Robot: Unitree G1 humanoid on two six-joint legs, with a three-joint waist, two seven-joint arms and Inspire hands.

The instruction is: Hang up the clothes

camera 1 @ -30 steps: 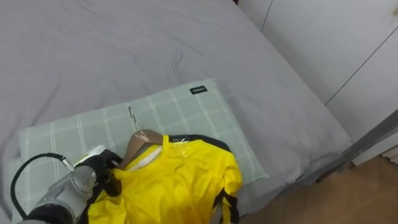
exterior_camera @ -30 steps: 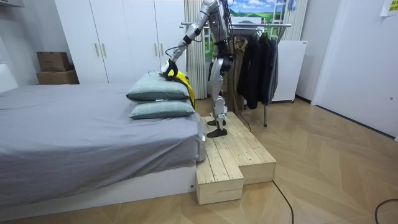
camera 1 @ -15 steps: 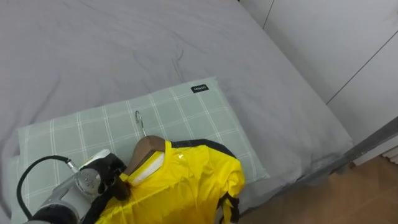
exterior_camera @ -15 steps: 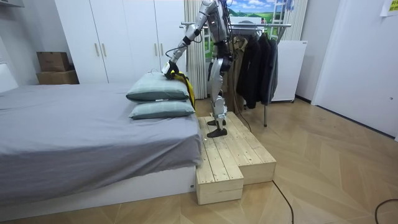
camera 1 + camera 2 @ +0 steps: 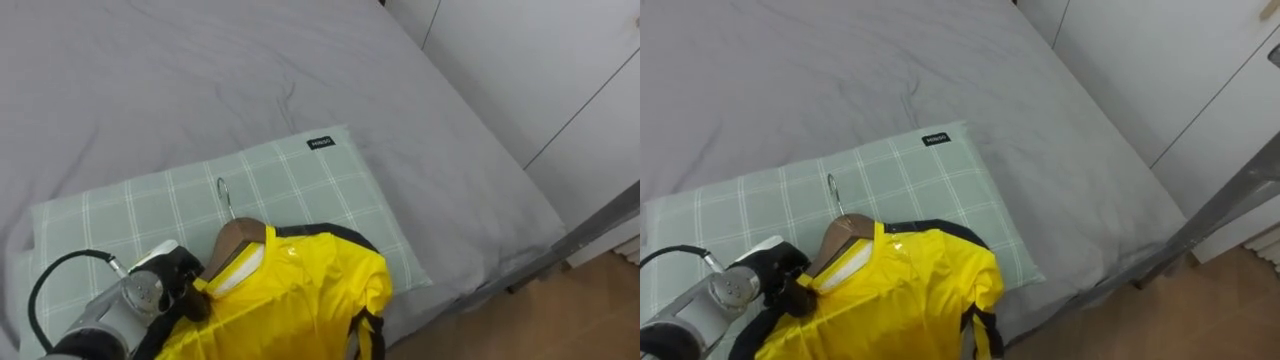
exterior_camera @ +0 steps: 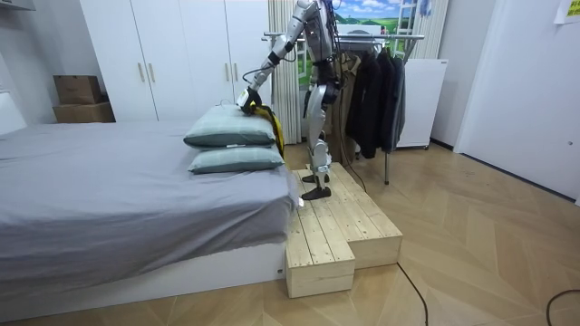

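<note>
The left hand [image 5: 165, 290] in the near corner has its fingers curled tight round the shoulder of the yellow shirt [image 5: 300, 300], which lies on the top pillow [image 5: 290, 180]. I'd lift straight up and keep the wooden hanger [image 5: 232, 243] level, so the hook [image 5: 223, 193] doesn't snag and the shirt doesn't slide off. Count: 1 shirt, 1 hanger, 2 stacked pillows, 1 bed [image 5: 200, 70], 1 clothes rack [image 6: 381, 38] behind the robot.

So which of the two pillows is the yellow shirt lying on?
The upper pillow, stacked on the lower pillow; the yellow shirt lies on top of it.
</note>
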